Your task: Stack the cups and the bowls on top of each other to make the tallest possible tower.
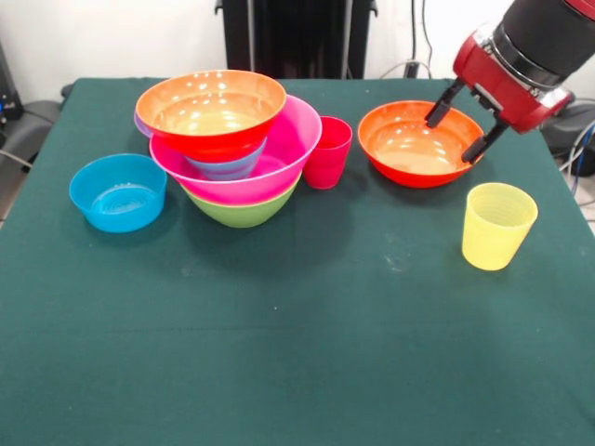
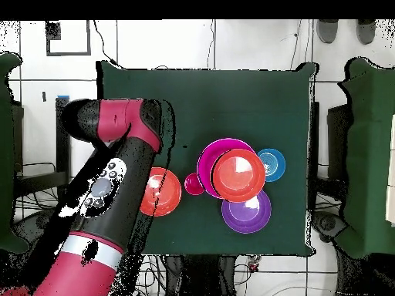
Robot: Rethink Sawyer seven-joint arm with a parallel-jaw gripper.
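Hand poised on the camera side of the lone orange bowl, fingers apart.

Going left to right on the green bench (image 1: pixel 297 353): farthest from the hand (image 1: pixel 461 122) is a blue bowl (image 1: pixel 118 191), then the tower (image 1: pixel 228 149), green at the bottom, pink above, an orange bowl on top. A red cup (image 1: pixel 328 151) stands just beside the tower. The hand hangs high, nearer the camera than the separate orange bowl (image 1: pixel 416 144); the yellow cup (image 1: pixel 498 225) stands near, toward the camera.

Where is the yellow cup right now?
In the front view, the yellow cup stands alone at the right, nearer the camera than the orange bowl behind the gripper.
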